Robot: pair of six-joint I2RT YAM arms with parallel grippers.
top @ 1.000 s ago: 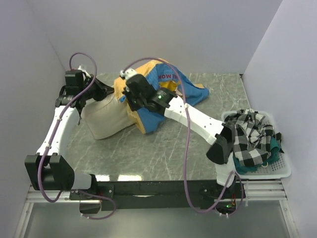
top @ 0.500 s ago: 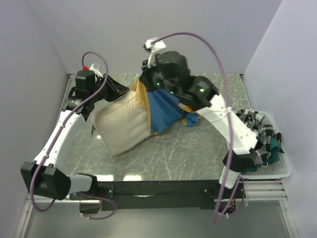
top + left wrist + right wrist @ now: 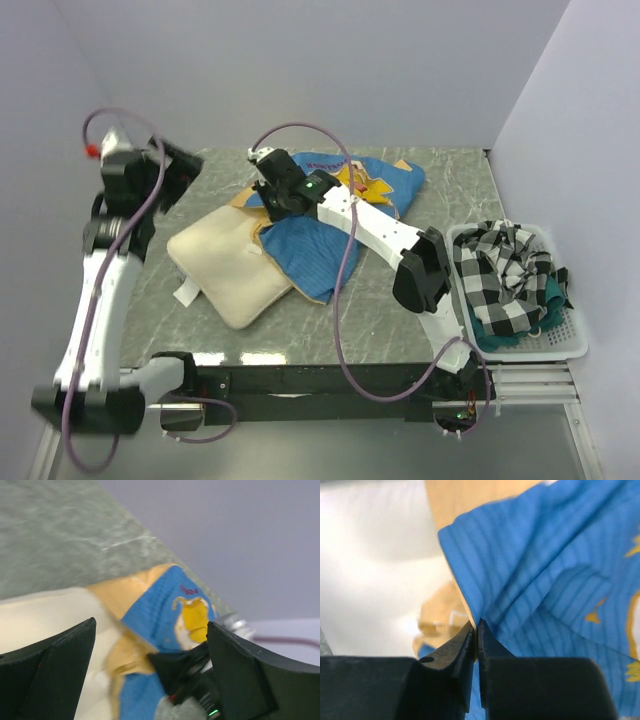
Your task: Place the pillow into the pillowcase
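Half a second earlier both arms held the bundle raised. Now it lies flat, and the left arm has swung up and away toward the far left corner while the right arm has come down low over the cloth.

The one pillow [image 3: 225, 262] rests flat on the tabletop [image 3: 330, 320], left of centre. Its cream face is up and a small white tag sticks out at its near left edge. Its right end sits at the mouth of the one pillowcase [image 3: 320, 245], where mustard lining shows. How far in it reaches cannot be told. The pillowcase lies blue side up, spread toward the back, and its yellow cartoon character [image 3: 357, 186] faces the camera.

Of the two arms, the left fingers [image 3: 55, 665] are spread wide with nothing between them, hanging above the tabletop clear of the pillow. The right fingers [image 3: 452, 655] are pressed together on the pillowcase at its open edge, and the hem runs right into their tips.

One white basket [image 3: 560, 350] stands at the right edge of the tabletop. It holds one black-and-white checked cloth [image 3: 505, 275] piled on a teal cloth [image 3: 550, 300]
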